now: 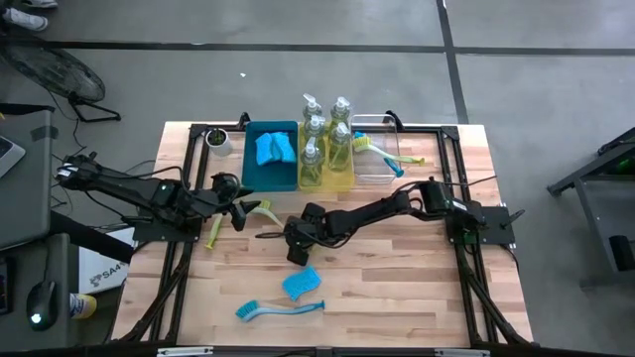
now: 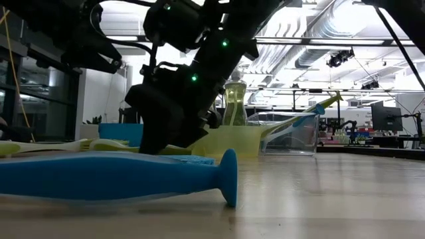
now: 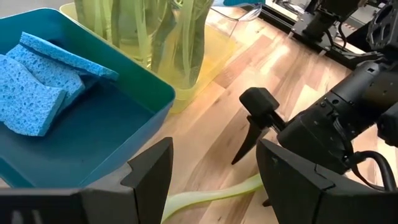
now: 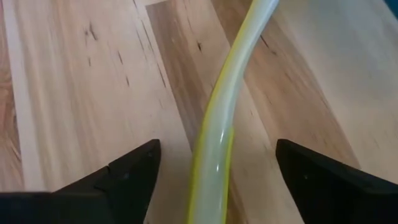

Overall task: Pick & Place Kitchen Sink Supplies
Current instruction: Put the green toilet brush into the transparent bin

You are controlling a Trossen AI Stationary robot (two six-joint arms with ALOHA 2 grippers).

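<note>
A yellow-green dish brush (image 1: 215, 230) lies flat on the wood table, left of centre. My right gripper (image 1: 276, 236) is open and low over its handle (image 4: 214, 134), with one finger on each side and not touching it. My left gripper (image 1: 241, 215) is open just left of that, high above the table. A blue sponge (image 1: 301, 283) and a blue brush (image 1: 279, 308) lie nearer the table's near edge. At the far side, a teal bin (image 1: 283, 177) holds blue sponges (image 3: 37, 81). A yellow bin (image 1: 342, 178) there holds several soap bottles (image 1: 325, 139).
A clear bin (image 1: 375, 171) at the far right holds more brushes (image 1: 382, 152). A small white cup (image 1: 216, 140) stands at the far left. The two grippers are close together, the right one (image 3: 323, 130) just to the right of the left. Bare wood lies to the right.
</note>
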